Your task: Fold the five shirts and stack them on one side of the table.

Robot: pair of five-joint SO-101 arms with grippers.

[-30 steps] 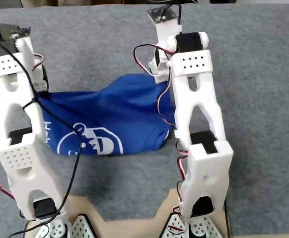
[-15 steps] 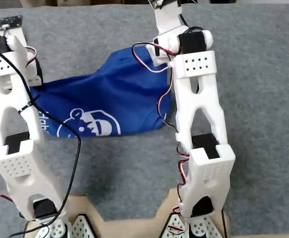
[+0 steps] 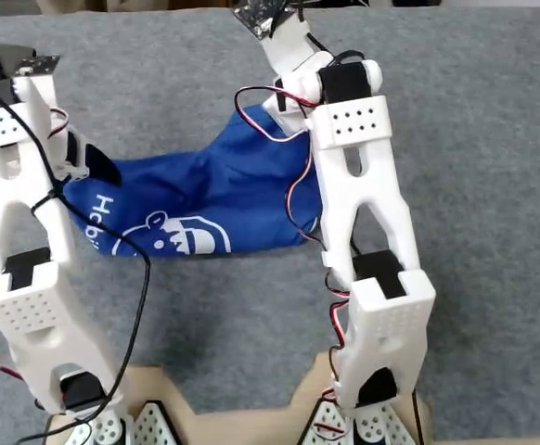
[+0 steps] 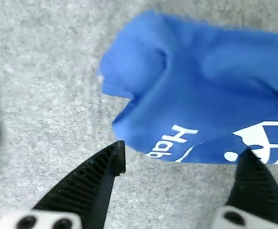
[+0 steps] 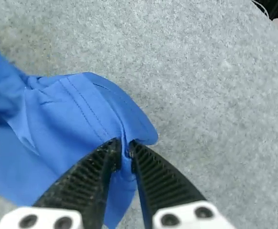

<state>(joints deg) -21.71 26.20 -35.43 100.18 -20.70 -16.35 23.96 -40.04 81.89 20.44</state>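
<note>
1. blue shirt [image 3: 214, 190]: lies crumpled on the table [image 3: 474, 139], slightly toward 10 o'clock from the table's middle in the high view. its long axis runs from 9 o'clock to 3 o'clock. the fabric narrows to a point at its 1 o'clock corner. a white print [image 3: 173, 236] faces up near the 6 o'clock edge.

2. right gripper [image 5: 123, 145]: the fingers are pressed together on a stitched hem fold of the blue shirt, pinching the cloth between the ribbed pads. this grip sits at the shirt's 1 o'clock corner.

3. left gripper [image 4: 184, 151]: the fingers are spread wide and hold nothing. they hang above the shirt's 9 o'clock end, with the print lettering between the two tips. one black finger [image 3: 101, 170] lies over the shirt's 9 o'clock edge in the high view.

4. obstructions, high view: the right arm [image 3: 358, 176] covers the shirt's 3 o'clock edge. the left arm [image 3: 15, 176] stands just beside the 9 o'clock end. a black cable [image 3: 143, 269] crosses the print toward 6 o'clock. red and white wires [image 3: 298, 199] hang across the cloth beside the right arm.

5. surroundings: the table carries a grey felt-like covering. a wooden base plate [image 3: 242, 422] at 6 o'clock holds both arm mounts.
</note>
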